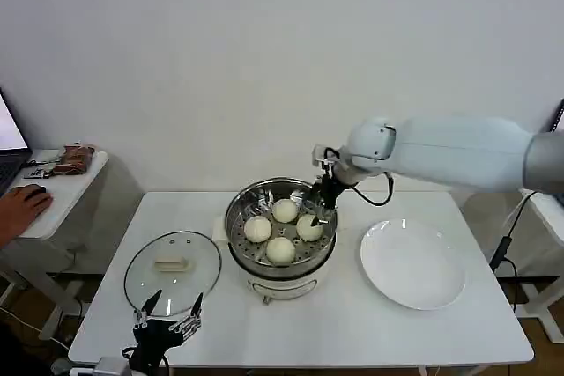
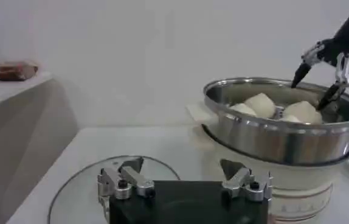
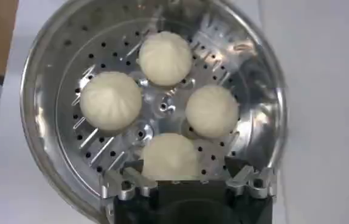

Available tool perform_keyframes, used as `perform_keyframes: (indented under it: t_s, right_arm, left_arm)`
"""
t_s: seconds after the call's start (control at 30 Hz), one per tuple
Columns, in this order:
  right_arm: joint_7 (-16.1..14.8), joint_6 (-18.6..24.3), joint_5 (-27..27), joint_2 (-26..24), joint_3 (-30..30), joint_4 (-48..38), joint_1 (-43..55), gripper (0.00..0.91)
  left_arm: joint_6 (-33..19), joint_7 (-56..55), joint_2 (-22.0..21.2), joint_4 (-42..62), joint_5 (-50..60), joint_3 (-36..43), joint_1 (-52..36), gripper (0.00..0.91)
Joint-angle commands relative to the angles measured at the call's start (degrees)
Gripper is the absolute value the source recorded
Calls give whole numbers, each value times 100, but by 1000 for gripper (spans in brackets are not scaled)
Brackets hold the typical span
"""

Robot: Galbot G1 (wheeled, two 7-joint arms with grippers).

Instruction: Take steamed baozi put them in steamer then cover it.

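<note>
I see bright, even indoor light; glare streaks the steamer (image 3: pixel 247 73) walls, soft shadows fall beneath it, everything stays sharp.

Right gripper (image 1: pixel 321 204) hanging open over the steamer (image 1: pixel 242 209) rim, blocking its far right side, four baozi (image 1: pixel 283 231) filling the basket floor, cover (image 1: pixel 173 269) lying partly hidden behind the left gripper (image 1: pixel 173 308), white plate (image 1: pixel 412 264) sitting bare

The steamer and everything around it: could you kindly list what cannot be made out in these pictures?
- Steamer floor, left wrist view: hidden by its own steel wall.
- One baozi, right wrist view: near edge covered by the right gripper.
- Cover, left wrist view: near part hidden behind the left gripper.
- White plate, left wrist view: cut off by the picture's edge.
</note>
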Motion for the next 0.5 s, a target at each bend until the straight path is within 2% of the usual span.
perform_keyframes:
  t_s: [0.03, 0.27, 0.33, 0.4, 0.43, 0.5]
  right_arm:
    - [338, 120, -75, -1157, 1130, 596, -208, 907]
    - [614, 199, -195, -2279, 2674, 905, -1141, 907]
    - [882, 141, -280, -2686, 3501, 1117, -1788, 907]
    - [991, 216, -424, -3053, 4301, 1309, -2458, 907]
    - [1012, 222, -498, -3171, 4487, 1363, -2571, 907]
    - [1153, 346, -733, -3456, 5692, 1609, -3734, 907]
  left_arm:
    - [-8, -14, -41, 60, -5, -28, -3, 907]
    - [9, -37, -96, 85, 2, -50, -6, 907]
    - [47, -16, -114, 101, 0, -62, -14, 907]
    - [53, 9, -106, 118, 2, -76, -12, 907]
    - [54, 12, -105, 129, 4, -89, -16, 907]
    - [47, 10, -112, 173, 4, -113, -31, 907]
